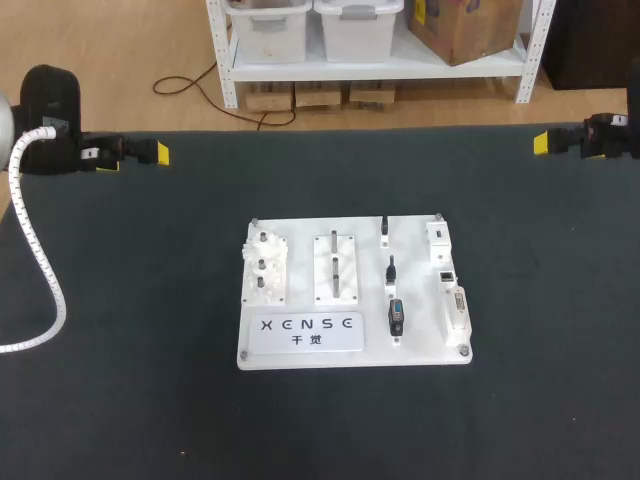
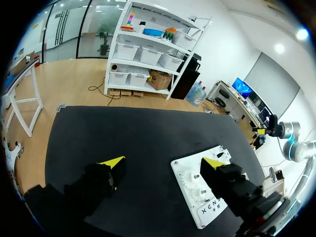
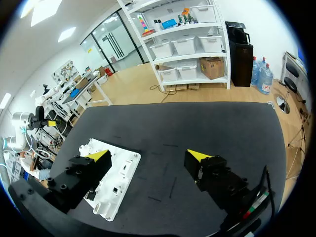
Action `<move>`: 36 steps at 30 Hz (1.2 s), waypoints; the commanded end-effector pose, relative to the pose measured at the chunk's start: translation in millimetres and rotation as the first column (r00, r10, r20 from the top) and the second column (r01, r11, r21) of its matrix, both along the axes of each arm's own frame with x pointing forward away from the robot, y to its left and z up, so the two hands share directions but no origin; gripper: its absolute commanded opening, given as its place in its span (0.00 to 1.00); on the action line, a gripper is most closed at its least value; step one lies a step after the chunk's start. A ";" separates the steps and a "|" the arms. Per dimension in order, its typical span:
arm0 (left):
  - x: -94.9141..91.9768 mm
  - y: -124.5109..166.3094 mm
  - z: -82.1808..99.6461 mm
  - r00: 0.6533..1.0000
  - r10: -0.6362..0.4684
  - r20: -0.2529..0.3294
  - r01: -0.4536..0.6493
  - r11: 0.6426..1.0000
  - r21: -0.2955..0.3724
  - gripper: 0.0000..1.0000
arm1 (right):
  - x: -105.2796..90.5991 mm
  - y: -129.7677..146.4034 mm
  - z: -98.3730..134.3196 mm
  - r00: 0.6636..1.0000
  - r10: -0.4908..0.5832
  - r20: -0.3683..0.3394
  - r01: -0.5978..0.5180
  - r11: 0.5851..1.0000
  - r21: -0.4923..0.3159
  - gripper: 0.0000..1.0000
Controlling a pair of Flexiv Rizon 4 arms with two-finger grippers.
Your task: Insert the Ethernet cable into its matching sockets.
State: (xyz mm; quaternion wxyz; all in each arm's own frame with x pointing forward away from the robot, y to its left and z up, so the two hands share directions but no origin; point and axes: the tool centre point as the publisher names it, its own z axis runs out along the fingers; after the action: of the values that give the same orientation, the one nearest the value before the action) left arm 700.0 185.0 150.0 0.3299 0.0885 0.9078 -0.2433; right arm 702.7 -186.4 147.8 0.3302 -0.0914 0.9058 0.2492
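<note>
A white practice board (image 1: 300, 350) lies in the middle of the black table. A column of small dark plugs (image 1: 391, 270) stands right of its centre, and I cannot tell which one is the Ethernet plug. A small dark socket (image 1: 446, 273) sits near the board's right edge. My left gripper (image 1: 158, 153) hovers at the table's far left, far from the board. In its wrist view the left gripper (image 2: 164, 163) is open and empty, with the board (image 2: 219, 210) below one finger. My right gripper (image 1: 541, 143) hangs at the far right. The right gripper (image 3: 148, 155) is open and empty, far from the board (image 3: 126, 170).
The board also carries white gears (image 1: 265, 265), a slotted peg block (image 1: 336, 268), a white block (image 1: 438, 240), a wide multi-pin connector (image 1: 456, 308) and a label plate (image 1: 305, 332). Bare black mat (image 1: 150, 400) surrounds the board on all sides.
</note>
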 end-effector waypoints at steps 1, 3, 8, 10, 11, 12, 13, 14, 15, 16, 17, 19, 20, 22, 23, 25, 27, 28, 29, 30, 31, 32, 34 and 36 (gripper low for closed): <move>0.0 0.0 0.0 1.000 0.000 0.000 0.000 1.000 0.000 1.00 | -0.1 0.1 0.2 1.000 0.000 0.000 0.000 1.000 0.000 1.00; 0.0 0.0 0.0 1.000 0.000 0.000 0.000 1.000 0.000 1.00 | -0.1 0.1 0.2 1.000 0.000 0.000 0.000 1.000 0.000 1.00; 0.0 0.0 0.0 1.000 0.000 0.000 0.000 1.000 0.000 1.00 | -0.1 0.1 0.2 1.000 0.000 0.000 0.000 1.000 0.000 1.00; 0.0 0.0 0.0 1.000 0.000 0.000 0.000 1.000 0.000 1.00 | -0.1 0.1 0.2 1.000 0.000 0.000 0.000 1.000 0.000 1.00; 0.0 0.0 0.0 1.000 0.000 0.000 0.000 1.000 0.000 1.00 | -0.1 0.1 0.2 1.000 0.000 0.000 0.000 1.000 0.000 1.00; 0.0 0.0 0.0 1.000 0.000 0.000 0.000 1.000 0.000 1.00 | -0.1 0.1 0.2 1.000 0.000 0.000 0.000 1.000 0.000 1.00; 0.0 0.0 0.0 1.000 0.000 0.000 0.000 1.000 0.000 1.00 | -0.1 0.1 0.2 1.000 0.000 0.000 0.000 1.000 0.000 1.00; 0.0 0.0 0.0 1.000 0.000 0.000 0.000 1.000 0.000 1.00 | -0.1 0.1 0.2 1.000 0.000 0.000 0.000 1.000 0.000 1.00; 0.0 0.0 0.0 1.000 0.000 0.000 0.000 1.000 0.000 1.00 | -0.1 0.1 0.2 1.000 0.000 0.000 0.000 1.000 0.000 1.00; 0.0 0.0 0.0 1.000 0.000 0.000 0.000 1.000 0.000 1.00 | -0.1 0.1 0.2 1.000 0.000 0.000 0.000 1.000 0.000 1.00; 0.0 0.0 0.0 1.000 0.000 0.000 0.000 1.000 0.000 1.00 | -0.1 0.1 0.2 1.000 0.000 0.000 0.000 1.000 0.000 1.00; 0.0 0.0 0.0 1.000 0.000 0.000 0.000 1.000 0.000 1.00 | -0.1 0.1 0.2 1.000 0.000 0.000 0.000 1.000 0.000 1.00; 0.0 0.0 0.0 1.000 0.000 0.000 0.000 1.000 0.000 1.00 | -0.1 0.1 0.2 1.000 0.000 0.000 0.000 1.000 0.000 1.00; 0.0 0.0 0.0 1.000 0.000 0.000 0.000 1.000 0.000 1.00 | -0.1 0.1 0.2 1.000 0.000 0.000 0.000 1.000 0.000 1.00; 0.0 0.0 0.0 1.000 0.000 0.000 0.000 1.000 0.000 1.00 | -0.1 0.1 0.2 1.000 0.000 0.000 0.000 1.000 0.000 1.00; 0.0 0.0 0.0 1.000 0.000 0.000 0.000 1.000 0.000 1.00 | -0.1 0.1 0.2 1.000 0.000 0.000 0.000 1.000 0.000 1.00; 0.0 0.0 0.0 1.000 0.000 0.000 0.000 1.000 0.000 1.00 | -0.1 0.1 0.2 1.000 0.000 0.000 0.000 1.000 0.000 1.00; 11.8 1.4 2.7 0.998 -0.053 0.028 0.052 0.998 0.020 1.00 | -0.1 0.1 0.2 1.000 0.000 0.000 0.000 1.000 0.000 1.00; 24.7 1.0 6.1 0.989 -0.126 0.072 0.124 0.992 0.024 1.00 | -0.1 0.1 0.2 1.000 0.000 0.000 0.000 1.000 0.000 1.00; 35.7 0.3 7.9 0.980 -0.175 0.098 0.173 0.984 0.033 1.00 | -0.1 0.1 0.2 1.000 0.000 0.000 0.000 1.000 0.000 1.00; 45.2 -3.3 9.8 0.964 -0.237 0.117 0.233 0.971 0.049 1.00 | -0.1 0.1 0.2 1.000 0.000 0.000 0.000 1.000 0.000 1.00; 51.8 -8.1 12.7 0.940 -0.301 0.157 0.297 0.954 0.051 1.00 | -0.1 0.1 0.2 1.000 0.000 0.000 0.000 1.000 0.000 1.00; 64.8 -17.3 14.1 0.906 -0.379 0.187 0.376 0.925 0.056 1.00 | -0.1 0.1 0.2 1.000 0.000 0.000 0.000 1.000 0.000 1.00; 72.0 -27.3 15.9 0.845 -0.468 0.258 0.472 0.880 0.053 1.00 | -0.1 0.1 0.2 1.000 0.000 0.000 0.000 1.000 0.000 1.00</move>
State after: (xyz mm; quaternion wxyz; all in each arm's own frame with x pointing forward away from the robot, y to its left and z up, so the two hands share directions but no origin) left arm 741.0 169.5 173.5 0.3592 0.1959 0.8819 -0.2342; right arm 702.7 -186.3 147.8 0.3302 -0.0914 0.9058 0.2492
